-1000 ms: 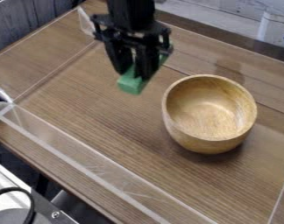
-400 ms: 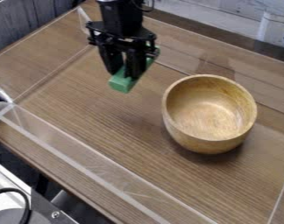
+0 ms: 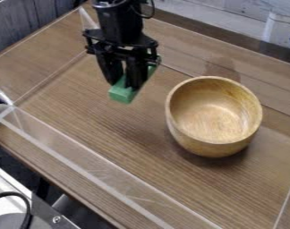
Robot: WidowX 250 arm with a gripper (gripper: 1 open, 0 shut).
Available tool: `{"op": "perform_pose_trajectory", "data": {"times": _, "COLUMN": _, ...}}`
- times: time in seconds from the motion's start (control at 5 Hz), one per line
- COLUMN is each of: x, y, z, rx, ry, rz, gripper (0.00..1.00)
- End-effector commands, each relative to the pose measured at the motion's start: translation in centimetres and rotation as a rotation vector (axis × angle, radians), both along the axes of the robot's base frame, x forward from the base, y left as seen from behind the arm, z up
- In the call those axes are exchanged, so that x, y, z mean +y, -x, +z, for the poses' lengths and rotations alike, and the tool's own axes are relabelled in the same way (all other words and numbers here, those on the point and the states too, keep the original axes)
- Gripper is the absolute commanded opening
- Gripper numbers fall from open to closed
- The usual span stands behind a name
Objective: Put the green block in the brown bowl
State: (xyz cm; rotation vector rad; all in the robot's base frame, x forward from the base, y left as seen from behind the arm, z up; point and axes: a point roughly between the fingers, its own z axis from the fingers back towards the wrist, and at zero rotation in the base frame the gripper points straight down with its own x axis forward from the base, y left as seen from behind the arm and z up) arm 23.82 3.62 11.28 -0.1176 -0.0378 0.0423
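One wooden table (image 3: 99,134) with a dark-brown grain fills most of the view, and it is bordered by low transparent walls (image 3: 63,152) along its near and left edges. The brown bowl (image 3: 215,114) is set upright on the table toward the right edge, roughly midway between the near and far sides; its thick pale walls and smooth rim are seen, and nothing is seen inside it. The black robot arm (image 3: 116,16) is lowered from the top of the view over the far-left part of the table, with its gripper (image 3: 123,79) pointed straight down. The gripper's dark fingers (image 3: 108,64) are clenched on the green block (image 3: 123,91), which is held around its middle so that its near end sticks out in front of the fingers. The block is carried above the table surface, to the left of the bowl and apart from its rim, not over the bowl's opening. The block does not touch the wood.
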Motion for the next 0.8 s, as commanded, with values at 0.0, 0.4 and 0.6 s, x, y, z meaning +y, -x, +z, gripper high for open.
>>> {"op": "perform_pose_trajectory", "data": {"times": 0.0, "x": -0.4, "y": -0.8, "z": 1.4, "rx": -0.061, "ry": 0.001, "rz": -0.007, "gripper": 0.00}}
{"op": "perform_pose_trajectory", "data": {"times": 0.4, "x": -1.7, "y": -1.7, "z": 1.1, "rx": -0.057, "ry": 0.015, "rz": -0.029, "gripper": 0.00}}
{"op": "perform_pose_trajectory", "data": {"times": 0.6, "x": -4.4, "y": -2.2, "z": 0.7, "rx": -0.051, "ry": 0.026, "rz": -0.078, "gripper": 0.00}}
